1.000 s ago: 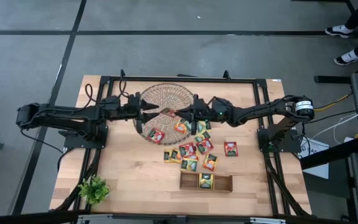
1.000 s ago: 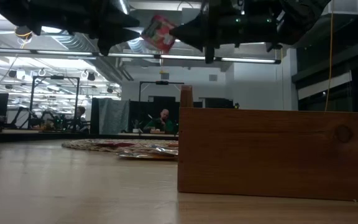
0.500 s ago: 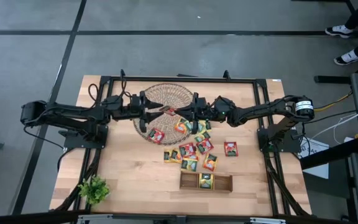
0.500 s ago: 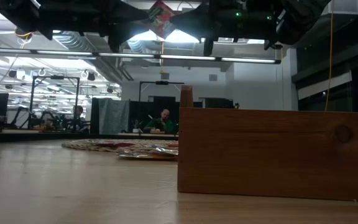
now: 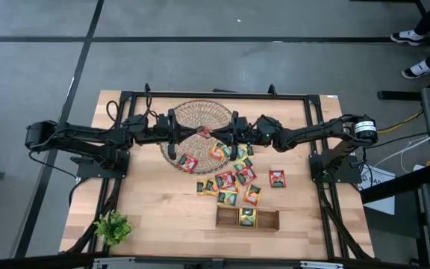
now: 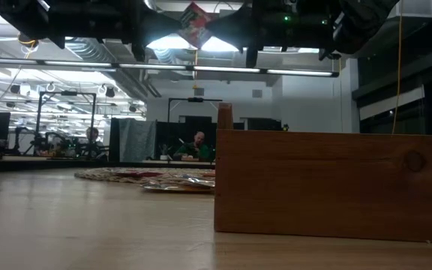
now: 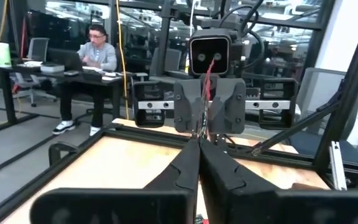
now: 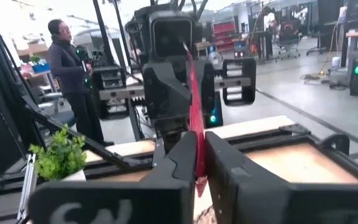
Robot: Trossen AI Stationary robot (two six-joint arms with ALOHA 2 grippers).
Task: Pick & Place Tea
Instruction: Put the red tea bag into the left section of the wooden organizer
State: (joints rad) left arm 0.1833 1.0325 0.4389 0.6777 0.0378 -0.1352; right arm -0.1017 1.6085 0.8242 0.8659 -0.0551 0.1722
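Grey floor [image 5: 43, 60] crossed by dark lines; long ceiling lights [image 6: 201, 69], glass walls [image 7: 278, 37], desks [image 7: 17, 68], a seated person [image 7: 101, 56] beyond.

One red tea sachet [image 6: 195, 23] was suspended in mid-air above the wicker dish [image 5: 200, 113], tilted onto a corner like a diamond and seen edge-on from either wrist. Two sachets, one red [image 5: 189, 162] and one orange-and-green [image 5: 216, 152], lay flat on the dish's near rim. A loose cluster of red, yellow and green sachets [image 5: 230, 183] lay flat on the table [image 5: 155, 202], several overlapping. A single red sachet [image 5: 277, 178] lay apart to the right. One sachet [image 5: 247, 217] sat in the wooden tray's [image 5: 266, 218] middle compartment.
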